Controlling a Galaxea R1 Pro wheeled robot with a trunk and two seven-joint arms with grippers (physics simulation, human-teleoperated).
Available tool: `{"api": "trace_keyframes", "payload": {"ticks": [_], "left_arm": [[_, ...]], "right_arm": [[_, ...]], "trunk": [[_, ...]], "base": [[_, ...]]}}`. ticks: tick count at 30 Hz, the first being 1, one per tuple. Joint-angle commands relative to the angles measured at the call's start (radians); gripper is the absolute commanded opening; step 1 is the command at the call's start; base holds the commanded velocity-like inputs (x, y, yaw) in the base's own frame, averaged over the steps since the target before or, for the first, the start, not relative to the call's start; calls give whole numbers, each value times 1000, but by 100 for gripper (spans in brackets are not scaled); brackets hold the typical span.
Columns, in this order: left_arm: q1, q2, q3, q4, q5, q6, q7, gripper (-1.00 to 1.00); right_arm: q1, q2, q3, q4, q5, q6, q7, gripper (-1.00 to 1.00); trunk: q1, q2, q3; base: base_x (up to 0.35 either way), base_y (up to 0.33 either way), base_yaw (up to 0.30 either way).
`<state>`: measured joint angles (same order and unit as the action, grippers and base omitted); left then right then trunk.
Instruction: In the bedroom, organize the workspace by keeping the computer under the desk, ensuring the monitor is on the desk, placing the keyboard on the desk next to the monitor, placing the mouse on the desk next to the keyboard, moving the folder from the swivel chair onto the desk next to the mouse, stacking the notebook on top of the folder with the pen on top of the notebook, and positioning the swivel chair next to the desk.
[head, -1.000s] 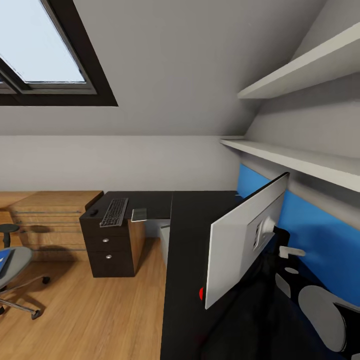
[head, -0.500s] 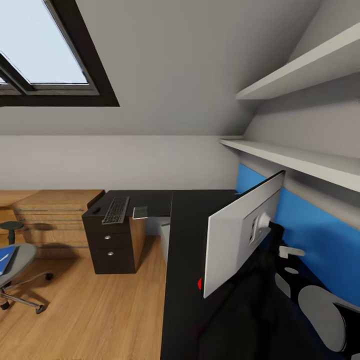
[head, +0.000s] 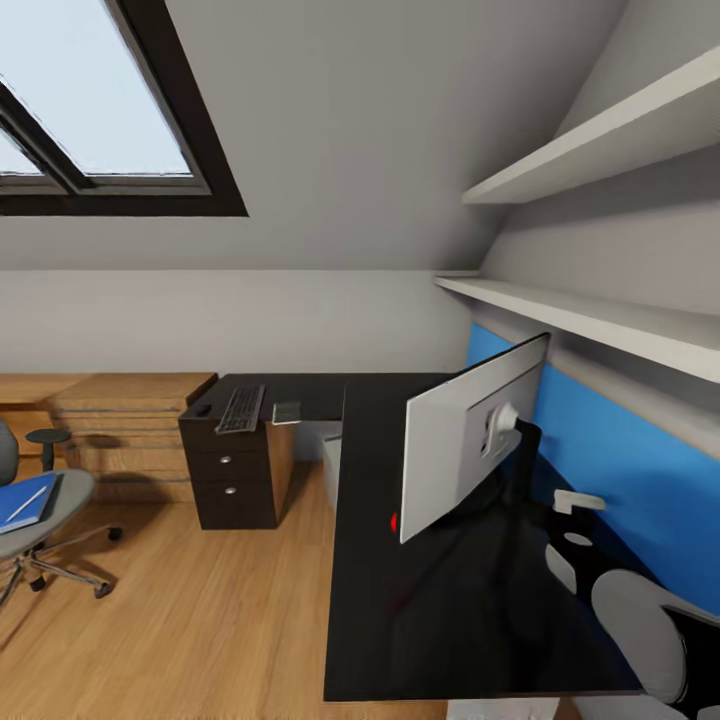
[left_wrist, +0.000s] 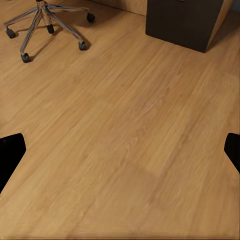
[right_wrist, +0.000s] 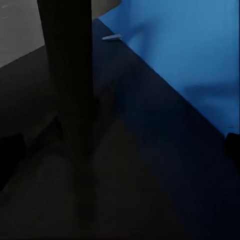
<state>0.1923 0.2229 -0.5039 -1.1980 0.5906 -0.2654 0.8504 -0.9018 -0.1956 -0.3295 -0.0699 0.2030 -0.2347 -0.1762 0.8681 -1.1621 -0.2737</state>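
Head view: the flat bright blue folder (head: 27, 503) lies on the grey fabric swivel chair (head: 45, 500), well off to your left; the silver-backed flat monitor (head: 470, 435) stands on the glossy black L-shaped bench (head: 400, 600).

Left wrist view: the left end effector (left_wrist: 120, 150), fingers wide apart, looks down at the wood plank floor (left_wrist: 125, 140); the chair's chrome base lies ahead. Judge this arm nearer the folder.

Right wrist view: the right end effector (right_wrist: 120, 150), fingers apart, hovers over the bench beside the monitor's black arm (right_wrist: 67, 100).

Left end effector (left_wrist: 120, 150) spread wide; right end effector (right_wrist: 120, 150) likewise
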Motion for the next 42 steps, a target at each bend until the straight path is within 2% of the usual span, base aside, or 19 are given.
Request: {"api": "trace_keyframes", "payload": {"ticks": [1, 3, 6, 7, 8, 9, 10, 11, 12, 13, 14, 15, 19, 23, 31, 32, 34, 38, 42], "left_arm": [[-1, 1, -3, -2, 8, -6, 3, 100], [-1, 1, -3, -2, 8, -6, 3, 100], [-1, 1, -3, -2, 8, -6, 3, 100], [-1, 1, -3, -2, 8, -6, 3, 100], [-1, 1, -3, -2, 7, -6, 4, 100], [-1, 1, -3, -2, 6, -6, 4, 100], [-1, 1, -3, -2, 6, -6, 4, 100], [-1, 1, -3, -2, 6, -6, 3, 100], [-1, 1, -4, -2, 6, -6, 3, 100], [-1, 1, -4, -2, 7, -5, 3, 100], [-1, 1, -4, -2, 7, -5, 3, 100], [-1, 0, -4, -2, 7, -5, 3, 100], [-1, 1, -4, -2, 8, -5, 3, 100], [-1, 1, -4, -2, 8, -5, 3, 100], [-1, 1, -4, -2, 8, -5, 2, 100], [-1, 1, -4, -2, 8, -5, 1, 100], [-1, 1, -4, -2, 8, -5, 1, 100], [-1, 1, -4, -2, 8, -5, 1, 100], [-1, 0, -4, -1, 6, -5, 1, 100]], "right_arm": [[-1, 9, -9, -14, 10, -2, -4, 100], [-1, 27, -10, -53, 10, 5, -4, 100], [0, 76, -12, -140, 9, 53, -5, 100], [28, 130, -12, -278, 10, 145, -5, 100], [79, 161, -12, -401, 10, 202, -5, 100], [165, 196, -12, -570, 9, 264, -4, 100], [279, 233, -11, -769, 7, 324, -3, 100], [340, 252, -10, -866, 6, 351, -2, 100], [457, 288, 0, -1032, 6, 392, -3, 100], [546, 318, 27, -1158, 7, 421, -4, 100], [578, 329, 46, -1206, 7, 432, -5, 100], [641, 350, 116, -1300, 7, 460, -9, 100], [692, 366, 219, -1336, 6, 489, -28, 100], [704, 370, 247, -1338, 5, 495, -46, 100], [707, 370, 270, -1356, -1, 494, -47, 100], [708, 370, 301, -1371, -4, 494, -48, 100], [709, 370, 318, -1374, -4, 493, -48, 100], [710, 370, 338, -1377, -4, 469, -48, 100], [711, 370, 339, -1377, -4, 453, -49, 100]], "trunk": [[0, -1, -1], [0, -1, -1], [0, -1, -1], [0, -1, -1], [0, -1, -1], [0, -1, -1], [0, -1, -1], [0, -1, -1], [0, -1, -1], [0, -1, -1], [0, -1, -1], [0, -1, -1], [0, -1, -1], [0, -1, -1], [0, -1, -1], [0, -1, -1], [0, -1, -1], [0, -1, -1], [0, -1, -1]], "base": [[-116, 0, 0], [-67, 0, 0], [-27, 0, 0], [-8, 0, 0], [-5, 0, 0], [-3, 0, 0], [-2, 0, 0], [-2, 0, 0], [-1, 0, 0], [0, 0, 0], [0, 0, 0], [0, 0, 0], [0, 0, 0], [-1, 5, 0], [-58, 180, 0], [-87, 304, 0], [-88, 309, 0], [-72, 252, 0], [42, 91, 0]]}}
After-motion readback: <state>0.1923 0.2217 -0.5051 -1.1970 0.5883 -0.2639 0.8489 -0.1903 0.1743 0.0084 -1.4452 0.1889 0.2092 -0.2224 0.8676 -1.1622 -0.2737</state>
